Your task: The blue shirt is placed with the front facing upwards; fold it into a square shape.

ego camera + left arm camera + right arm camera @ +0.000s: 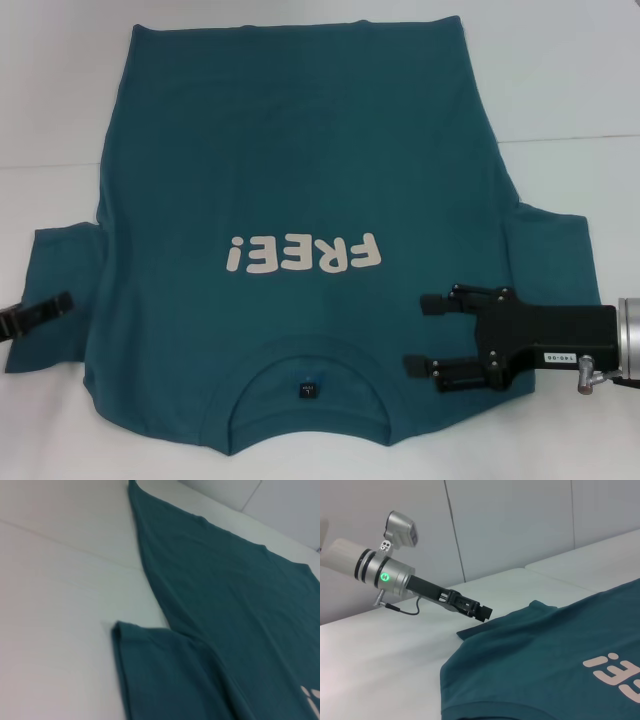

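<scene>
Right gripper (422, 335): jaws apart, low over the right shoulder of the large dark teal-blue cotton T-shirt (300, 180), clamped on nothing; left gripper (55, 305) at the left sleeve edge, jaw state cannot be told. Shirt lies flat, front up, collar nearest the robot, on the white table (590, 120). Judgement: each gripper should pinch sleeve and shoulder seam squarely, one layer pair only; bare table on both sides gives room to fold inward.

Shirt front: off-white lettering "FREE!" on the blue shirt (300, 170), upside down in the head view.
Collar label: small, black, unreadable.
Right claw (420, 335) sticker: white, characters too small to read.
</scene>
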Available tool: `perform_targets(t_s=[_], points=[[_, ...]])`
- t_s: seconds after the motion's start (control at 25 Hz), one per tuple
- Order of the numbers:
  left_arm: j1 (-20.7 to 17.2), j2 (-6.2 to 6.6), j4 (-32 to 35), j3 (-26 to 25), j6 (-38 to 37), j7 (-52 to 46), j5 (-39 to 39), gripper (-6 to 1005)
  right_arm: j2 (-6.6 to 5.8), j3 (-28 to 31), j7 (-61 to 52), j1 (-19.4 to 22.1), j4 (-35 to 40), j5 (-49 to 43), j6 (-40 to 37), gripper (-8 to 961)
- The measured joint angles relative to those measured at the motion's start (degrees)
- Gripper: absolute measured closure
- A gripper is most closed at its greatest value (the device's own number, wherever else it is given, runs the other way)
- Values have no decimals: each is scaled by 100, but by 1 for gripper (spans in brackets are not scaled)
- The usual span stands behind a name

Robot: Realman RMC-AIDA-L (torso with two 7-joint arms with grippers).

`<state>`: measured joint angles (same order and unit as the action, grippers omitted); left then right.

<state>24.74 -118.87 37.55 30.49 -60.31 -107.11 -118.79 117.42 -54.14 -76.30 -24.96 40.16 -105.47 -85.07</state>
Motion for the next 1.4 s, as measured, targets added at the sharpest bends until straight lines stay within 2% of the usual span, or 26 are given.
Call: perform_targets(t_s=[0.36,0.64,1.0,1.24,1.32,1.4], points=[[148,14,-13,309,527,110,-297,125,0,0,-7,0,0,0,0,32],[281,61,-139,332,349,83,-422,125,0,0,-15,0,0,-24,0,33],[308,48,-14,283,38,79,-372,151,0,0,-31,0,0,-27,0,33],[231,43,194,163,209,1,-373,308,0,0,-47,0,0,-12,0,34],[238,110,131,66,262,-240,-398,304,-4,0,-68,0,0,-13,0,34],[264,235,8,25,283,-525,-403,300,-8,0,-80,0,0,-13,0,34]])
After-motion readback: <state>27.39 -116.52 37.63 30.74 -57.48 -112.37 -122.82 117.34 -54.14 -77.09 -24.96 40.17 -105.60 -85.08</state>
